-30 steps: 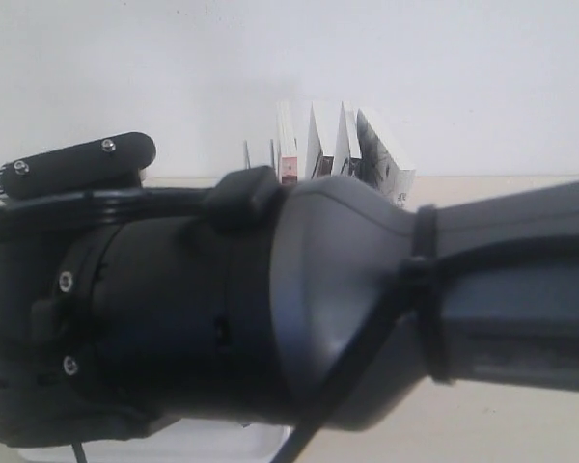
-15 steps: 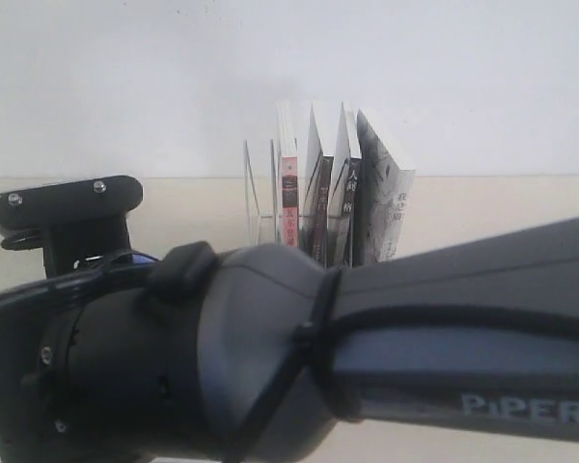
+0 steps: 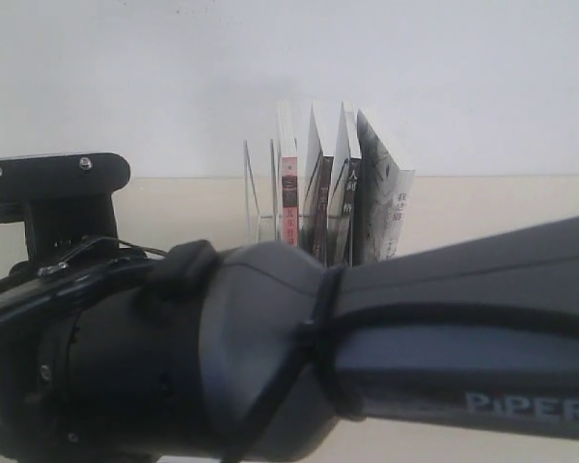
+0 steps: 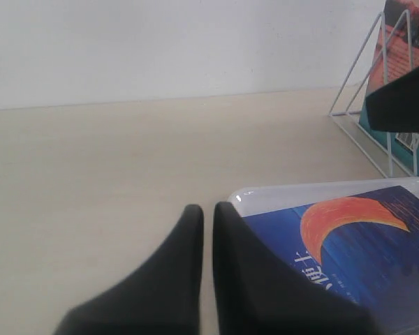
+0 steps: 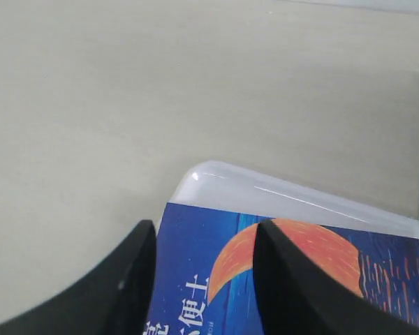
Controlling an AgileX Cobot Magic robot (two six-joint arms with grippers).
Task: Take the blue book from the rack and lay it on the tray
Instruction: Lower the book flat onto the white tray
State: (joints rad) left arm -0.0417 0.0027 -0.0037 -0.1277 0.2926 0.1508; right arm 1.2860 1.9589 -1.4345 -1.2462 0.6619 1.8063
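The blue book (image 5: 195, 251), with its orange-red crescent and white title, lies flat, cover up, on the white tray (image 5: 265, 188). My right gripper (image 5: 204, 234) is open just above the book, one finger on each side of the crescent's tip. In the left wrist view the blue book (image 4: 377, 244) rests on the tray (image 4: 293, 195). My left gripper (image 4: 201, 209) is slightly open and empty beside the tray's corner. The white wire rack (image 3: 261, 193) stands at the back. A big dark arm (image 3: 367, 347) hides the tray and both grippers in the exterior view.
Several other books (image 3: 347, 193) still stand upright in the rack, among them a marbled one at the right end. The rack's wires (image 4: 363, 77) rise close behind the tray, with a dark arm part (image 4: 401, 98) in front of them. Bare beige table spreads around.
In the exterior view the dark arm has sunk lower and shifted, uncovering the rack and its books. The black mount at the left has moved left.
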